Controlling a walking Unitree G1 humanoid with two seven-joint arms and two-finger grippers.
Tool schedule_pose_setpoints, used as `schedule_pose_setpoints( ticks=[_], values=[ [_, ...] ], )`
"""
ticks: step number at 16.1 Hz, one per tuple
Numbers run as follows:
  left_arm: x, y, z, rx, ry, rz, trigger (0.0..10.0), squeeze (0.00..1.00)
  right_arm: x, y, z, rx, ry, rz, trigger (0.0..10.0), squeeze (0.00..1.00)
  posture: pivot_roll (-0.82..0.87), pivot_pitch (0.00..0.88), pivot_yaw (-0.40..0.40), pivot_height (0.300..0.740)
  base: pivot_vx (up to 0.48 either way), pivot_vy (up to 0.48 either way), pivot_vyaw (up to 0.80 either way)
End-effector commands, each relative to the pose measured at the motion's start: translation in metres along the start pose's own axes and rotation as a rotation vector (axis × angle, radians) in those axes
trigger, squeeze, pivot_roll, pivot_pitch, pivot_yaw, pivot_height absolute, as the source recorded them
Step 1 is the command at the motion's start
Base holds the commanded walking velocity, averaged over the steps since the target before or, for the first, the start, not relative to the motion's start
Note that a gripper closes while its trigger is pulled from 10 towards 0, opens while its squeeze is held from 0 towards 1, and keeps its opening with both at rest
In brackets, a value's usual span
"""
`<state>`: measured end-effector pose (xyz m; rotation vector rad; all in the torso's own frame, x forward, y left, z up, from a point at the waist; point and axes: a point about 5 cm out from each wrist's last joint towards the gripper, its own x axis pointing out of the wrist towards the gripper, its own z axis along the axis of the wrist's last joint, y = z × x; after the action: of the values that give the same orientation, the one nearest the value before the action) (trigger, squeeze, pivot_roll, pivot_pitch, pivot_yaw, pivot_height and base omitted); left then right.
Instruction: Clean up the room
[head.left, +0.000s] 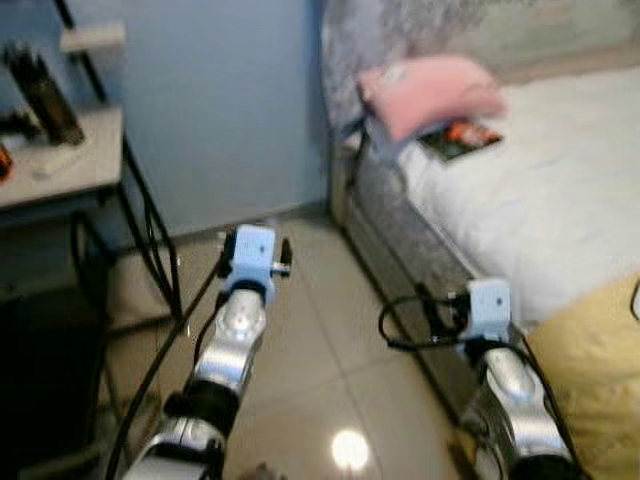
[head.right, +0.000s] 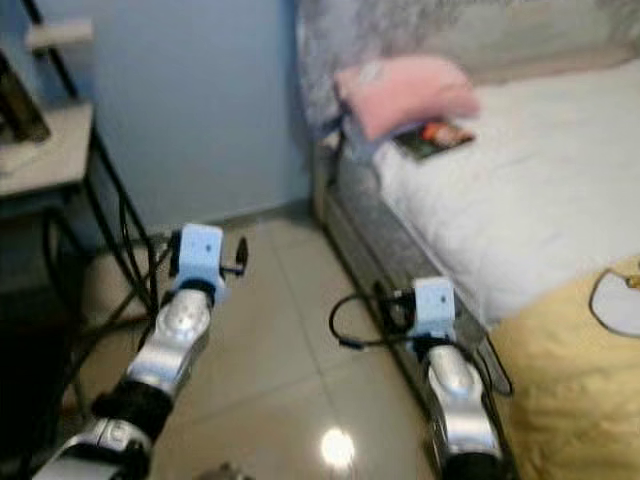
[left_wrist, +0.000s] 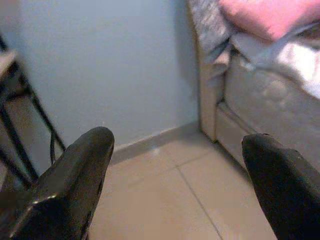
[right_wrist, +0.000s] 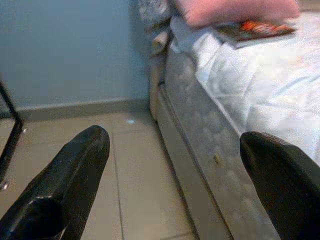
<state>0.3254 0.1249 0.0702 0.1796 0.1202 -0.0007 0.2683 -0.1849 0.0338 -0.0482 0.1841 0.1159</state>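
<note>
A pink pillow (head.left: 430, 92) lies at the head of the bed (head.left: 540, 200), with a book (head.left: 460, 138) flat on the white sheet just beside it. Both arms reach forward over the tiled floor beside the bed. My left gripper (left_wrist: 177, 145) stands open and holds nothing, pointing at the corner where the blue wall meets the bed frame. Also open with nothing in it, my right gripper (right_wrist: 175, 142) is aimed along the grey side of the bed, with the book (right_wrist: 252, 29) ahead on the sheet. The left wrist (head.left: 248, 258) and right wrist (head.left: 487, 305) show their blue camera blocks.
A yellow blanket (head.left: 595, 370) covers the near end of the bed. At the left stands a black-framed white table (head.left: 85, 155) with dark items on it, and cables hang by its legs. Tiled floor (head.left: 320, 340) runs between table and bed up to the wall.
</note>
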Motion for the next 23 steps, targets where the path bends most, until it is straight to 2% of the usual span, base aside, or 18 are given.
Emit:
schedule_pose_setpoints(
  ticks=[1, 4, 5, 6, 8, 10, 20, 23],
  values=[
    [0.001, 0.005, 0.001, 0.013, -0.001, 0.023, 10.0, 0.0, 0.0, 0.001, 0.0, 0.017, -0.002, 0.004, 10.0, 0.0, 0.03, 0.0, 0.015, 0.74, 0.0, -0.424, 0.59],
    [0.002, 0.0, 0.004, 0.007, -0.009, 0.011, 10.0, 0.0, 0.001, 0.001, 0.0, 0.014, -0.001, 0.009, 10.0, 0.0, 0.03, 0.0, 0.018, 0.74, 0.247, -0.409, 0.58],
    [0.001, -0.001, 0.002, -0.027, -0.004, 0.009, 10.0, 0.0, 0.001, 0.001, 0.001, 0.009, -0.002, 0.013, 10.0, 0.0, 0.02, 0.0, 0.017, 0.74, 0.255, -0.405, 0.58],
    [0.001, -0.002, 0.002, -0.016, -0.006, 0.004, 10.0, 0.0, 0.001, 0.001, 0.001, 0.008, -0.002, 0.014, 10.0, 0.0, 0.02, 0.0, 0.016, 0.74, 0.0, -0.45, 0.59],
    [0.001, -0.002, 0.005, -0.031, -0.021, 0.004, 10.0, 0.0, 0.001, 0.001, 0.001, -0.001, -0.003, 0.029, 10.0, 0.0, 0.02, 0.0, 0.015, 0.74, 0.0, 0.0, 0.58],
    [0.002, 0.0, 0.008, -0.112, -0.027, 0.019, 10.0, 0.0, 0.001, 0.002, 0.001, -0.001, -0.005, 0.05, 10.0, 0.0, 0.02, 0.0, 0.01, 0.74, 0.465, 0.0, 0.58],
    [0.005, 0.004, 0.008, -0.092, -0.028, 0.009, 10.0, 0.0, 0.002, 0.004, 0.002, 0.002, -0.002, 0.066, 10.0, 0.0, 0.02, 0.0, 0.008, 0.74, 0.469, 0.0, 0.58],
    [0.01, 0.011, 0.012, -0.104, -0.042, 0.009, 10.0, 0.0, 0.003, 0.004, 0.001, -0.001, 0.003, 0.067, 10.0, 0.0, 0.02, 0.0, 0.006, 0.74, 0.48, 0.0, 0.58]
  ],
)
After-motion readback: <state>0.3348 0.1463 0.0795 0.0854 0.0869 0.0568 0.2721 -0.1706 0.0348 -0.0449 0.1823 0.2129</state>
